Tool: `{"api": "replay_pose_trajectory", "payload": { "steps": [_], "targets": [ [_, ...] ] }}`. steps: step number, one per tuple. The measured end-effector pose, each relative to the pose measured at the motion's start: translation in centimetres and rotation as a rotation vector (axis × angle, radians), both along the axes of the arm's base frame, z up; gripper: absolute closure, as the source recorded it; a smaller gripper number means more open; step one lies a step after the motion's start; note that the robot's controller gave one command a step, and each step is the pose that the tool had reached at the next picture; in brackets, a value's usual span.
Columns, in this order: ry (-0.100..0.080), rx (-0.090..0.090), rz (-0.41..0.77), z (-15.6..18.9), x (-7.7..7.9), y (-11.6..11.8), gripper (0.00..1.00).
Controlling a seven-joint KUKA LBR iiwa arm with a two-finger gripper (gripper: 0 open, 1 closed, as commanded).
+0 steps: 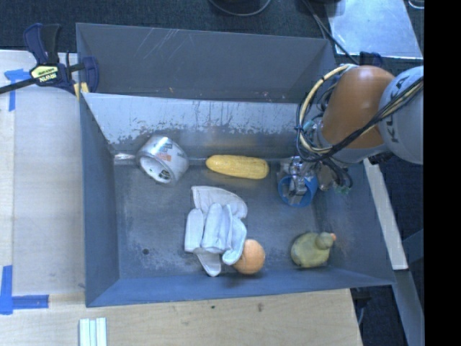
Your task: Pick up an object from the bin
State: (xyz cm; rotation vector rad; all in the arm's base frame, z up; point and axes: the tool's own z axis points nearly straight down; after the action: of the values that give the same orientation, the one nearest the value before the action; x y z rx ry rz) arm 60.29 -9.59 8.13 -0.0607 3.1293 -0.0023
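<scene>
The grey metal bin [101, 215] had a scuffed, dull floor. The gripper [295, 181] hung low at the floor's right rear, directly over a small blue rounded thing [303, 193], just right of a bumpy yellow corn cob [237, 166]. Whether the jaws stood wide or narrow could not be told. The arm [360, 114], with its smooth orange cover and looped cables, bent down from the right. A shiny silver can [162, 159] lay on its side at left, with a crumpled white cloth [215, 225], an orange ball [250, 256] and an olive duck-shaped toy [311, 249] toward the front.
</scene>
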Motion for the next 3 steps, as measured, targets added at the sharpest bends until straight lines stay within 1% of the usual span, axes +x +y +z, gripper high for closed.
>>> {"api": "replay_pose_trajectory", "payload": {
  "steps": [1,2,3],
  "targets": [
    [0.0,0.0,0.0,0.0,0.0,0.0,1.0],
    [-0.001,0.0,0.099,-0.3,-2.3,-3.7,0.0],
    [-0.002,-0.002,0.111,-0.3,-2.6,-4.3,1.0]
  ]
}}
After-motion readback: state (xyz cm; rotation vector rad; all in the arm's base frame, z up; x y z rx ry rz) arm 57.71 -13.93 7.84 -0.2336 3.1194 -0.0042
